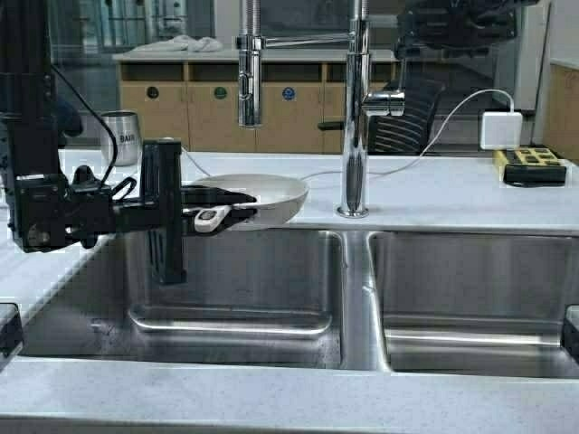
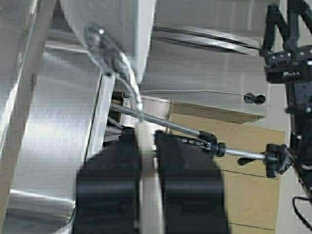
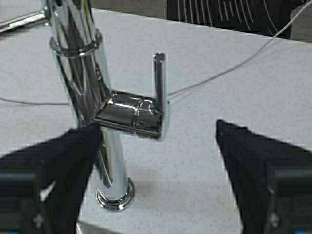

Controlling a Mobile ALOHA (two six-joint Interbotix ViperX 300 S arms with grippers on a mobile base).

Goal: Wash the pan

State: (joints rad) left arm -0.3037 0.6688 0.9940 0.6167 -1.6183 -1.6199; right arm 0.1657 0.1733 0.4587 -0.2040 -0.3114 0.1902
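Over the left basin, the left gripper [image 1: 217, 210] is clamped on the pan's handle [image 1: 211, 218].
Held level below the spray head [image 1: 249, 108], the pan [image 1: 258, 194] looks light and rigid, likely slick when wet; its stubby handle is the sensible grip. The right gripper [image 3: 158, 161], fingers spread, hovers before the tap lever [image 3: 159, 83].
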